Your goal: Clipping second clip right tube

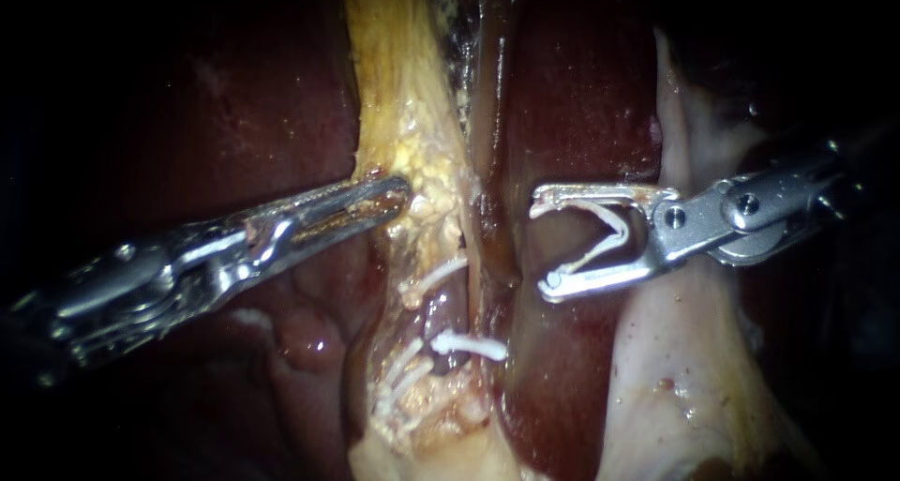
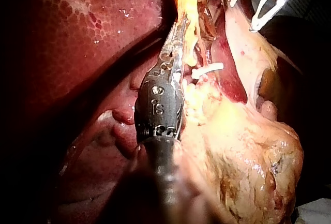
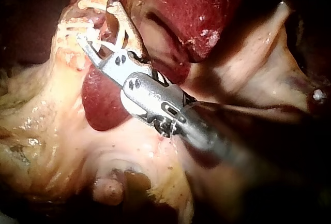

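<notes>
The silver, long-shafted left instrument [image 1: 398, 192] came in from 9 o'clock. Its jaws were pressed together on the edge of the crumbly yellow fatty band [image 1: 394, 87], which ran down from 12 o'clock through the middle. The silver right instrument [image 1: 542, 242] entered from 3 o'clock. Its jaws stood wide apart, each cradling one leg of an open, V-shaped white plastic clip [image 1: 600, 248], so the clip was held between them. Toward 8 o'clock from that clip, near but not touching it, lay a short dark reddish tube [image 1: 448, 314]. Thin white applied clips [image 1: 469, 345] crossed it at its 12 and 6 o'clock ends. Whether this was the right tube could not be told. A brown tissue strip [image 1: 494, 190] hung between the loaded jaws and the tube. Dark red liver [image 1: 234, 115] lay behind, and a pale whitish tissue fold [image 1: 675, 350] lay at 4 o'clock.
</notes>
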Action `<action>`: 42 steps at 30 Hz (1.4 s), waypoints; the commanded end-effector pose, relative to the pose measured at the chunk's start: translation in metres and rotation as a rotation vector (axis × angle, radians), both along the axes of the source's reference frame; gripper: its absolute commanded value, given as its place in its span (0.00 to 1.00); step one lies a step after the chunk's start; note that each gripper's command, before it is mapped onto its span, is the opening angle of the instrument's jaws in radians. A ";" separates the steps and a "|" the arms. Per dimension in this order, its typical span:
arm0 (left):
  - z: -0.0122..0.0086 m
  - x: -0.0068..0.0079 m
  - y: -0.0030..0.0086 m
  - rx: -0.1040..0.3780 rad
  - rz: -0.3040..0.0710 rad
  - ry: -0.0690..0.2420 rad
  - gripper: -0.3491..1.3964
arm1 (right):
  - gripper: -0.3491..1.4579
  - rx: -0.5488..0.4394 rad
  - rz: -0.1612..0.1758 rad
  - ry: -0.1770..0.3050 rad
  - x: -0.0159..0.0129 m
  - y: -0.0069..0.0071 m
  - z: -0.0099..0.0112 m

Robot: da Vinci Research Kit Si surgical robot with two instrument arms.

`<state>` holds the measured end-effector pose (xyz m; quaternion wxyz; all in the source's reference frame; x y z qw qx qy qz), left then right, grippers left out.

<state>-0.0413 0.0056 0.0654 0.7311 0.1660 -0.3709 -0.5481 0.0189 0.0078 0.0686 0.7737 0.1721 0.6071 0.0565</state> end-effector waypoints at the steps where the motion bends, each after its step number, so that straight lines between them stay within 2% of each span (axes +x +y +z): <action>1: -0.0002 0.0001 0.0001 0.001 0.000 0.000 0.00 | 0.52 0.001 0.002 -0.001 0.0001 -0.0001 0.0000; 3: -0.0007 0.0003 0.0003 0.004 0.001 -0.001 0.00 | 0.52 0.017 -0.001 0.001 0.0003 -0.0004 0.0003; 5: -0.0016 0.0008 0.0006 0.010 0.005 -0.006 0.00 | 0.52 0.070 0.010 -0.008 0.0006 -0.0010 0.0007; 10: -0.0048 0.0025 0.0014 0.004 -0.017 -0.003 0.00 | 0.52 0.283 0.021 -0.028 0.0024 -0.0034 0.0029; 15: -0.0065 0.0039 0.0010 0.003 -0.022 -0.001 0.00 | 0.52 0.396 -0.005 -0.085 0.0048 -0.0061 0.0062; 19: -0.0072 0.0040 0.0007 0.004 -0.022 -0.001 0.00 | 0.51 0.437 0.001 -0.117 0.0062 -0.0072 0.0086; 23: -0.0081 0.0040 0.0005 0.003 -0.025 -0.005 0.00 | 0.50 0.479 0.008 -0.158 0.0069 -0.0073 0.0101; 25: -0.0088 0.0040 0.0006 0.002 -0.028 -0.010 0.00 | 0.49 0.485 0.027 -0.168 0.0073 -0.0071 0.0105; 28: -0.0097 0.0040 0.0007 0.000 -0.035 -0.014 0.00 | 0.49 0.492 0.050 -0.179 0.0078 -0.0069 0.0108; 33: -0.0108 0.0039 0.0006 -0.002 -0.040 -0.020 0.00 | 0.49 0.497 0.069 -0.195 0.0086 -0.0068 0.0111; 37: -0.0110 0.0039 0.0005 -0.002 -0.040 -0.021 0.00 | 0.49 0.501 0.077 -0.198 0.0092 -0.0068 0.0113; 42: -0.0110 0.0039 0.0005 -0.002 -0.040 -0.021 0.00 | 0.48 0.514 0.063 -0.196 0.0102 -0.0073 0.0117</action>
